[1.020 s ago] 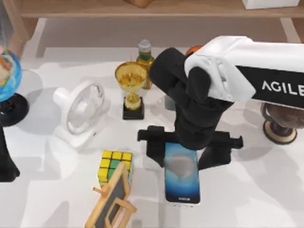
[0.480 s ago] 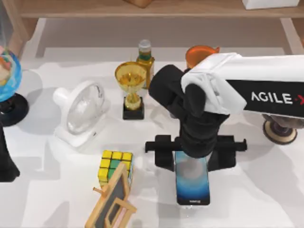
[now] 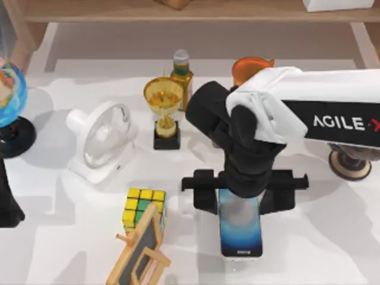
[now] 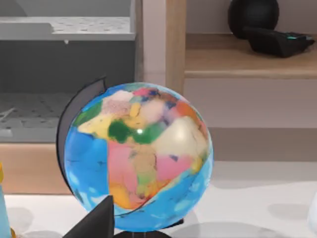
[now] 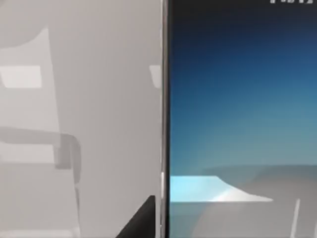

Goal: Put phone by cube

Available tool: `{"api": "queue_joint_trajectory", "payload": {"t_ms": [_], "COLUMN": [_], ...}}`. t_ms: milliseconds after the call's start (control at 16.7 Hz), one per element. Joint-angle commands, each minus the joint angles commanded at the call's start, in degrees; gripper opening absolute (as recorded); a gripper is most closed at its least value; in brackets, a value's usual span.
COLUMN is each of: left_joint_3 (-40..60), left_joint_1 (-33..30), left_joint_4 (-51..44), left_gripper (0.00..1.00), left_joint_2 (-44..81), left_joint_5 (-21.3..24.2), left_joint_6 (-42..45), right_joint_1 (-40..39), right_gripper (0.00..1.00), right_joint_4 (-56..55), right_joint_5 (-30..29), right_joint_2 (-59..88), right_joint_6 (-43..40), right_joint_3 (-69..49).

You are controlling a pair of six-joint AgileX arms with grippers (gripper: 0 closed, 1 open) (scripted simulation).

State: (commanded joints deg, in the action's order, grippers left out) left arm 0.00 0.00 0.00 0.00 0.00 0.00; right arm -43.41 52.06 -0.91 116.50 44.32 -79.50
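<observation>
almost nothing has shifted in the last half second, though a second ago my right gripper [image 3: 240, 199] and the phone [image 3: 241, 231] sat further left, nearer the cube [image 3: 142, 208]. now the phone lies flat on the white table [image 3: 309, 243], well right of the cube, its upper end under my gripper; i cannot tell whether the fingers are closed on it. one phone, one cube, one chalkboard easel [image 3: 139, 249] just beside the cube, one trophy [image 3: 164, 113], one fan [image 3: 102, 139], one globe [image 4: 136, 156]. "agile" reads on the right arm. wooden shelving stands behind. my left arm is parked at the left edge.
</observation>
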Motion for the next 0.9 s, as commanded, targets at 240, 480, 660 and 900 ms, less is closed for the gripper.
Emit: {"api": "queue_joint_trajectory", "payload": {"t_ms": [240,480,660,900], "left_joint_3": [0.00,0.00,0.00,0.00], "left_joint_1": [0.00,0.00,0.00,0.00], "left_joint_4": [0.00,0.00,0.00,0.00], "left_gripper": [1.00,1.00,1.00,1.00], "left_joint_2": [0.00,0.00,0.00,0.00], "left_joint_5": [0.00,0.00,0.00,0.00], "left_joint_6": [0.00,0.00,0.00,0.00], "right_joint_1": [0.00,0.00,0.00,0.00], "right_gripper": [0.60,0.90,1.00,1.00], "right_joint_4": [0.00,0.00,0.00,0.00], "right_joint_5": [0.00,0.00,0.00,0.00], "right_joint_2": [0.00,0.00,0.00,0.00], "right_joint_6": [0.00,0.00,0.00,0.00], "right_joint_3": [0.00,0.00,0.00,0.00]}}
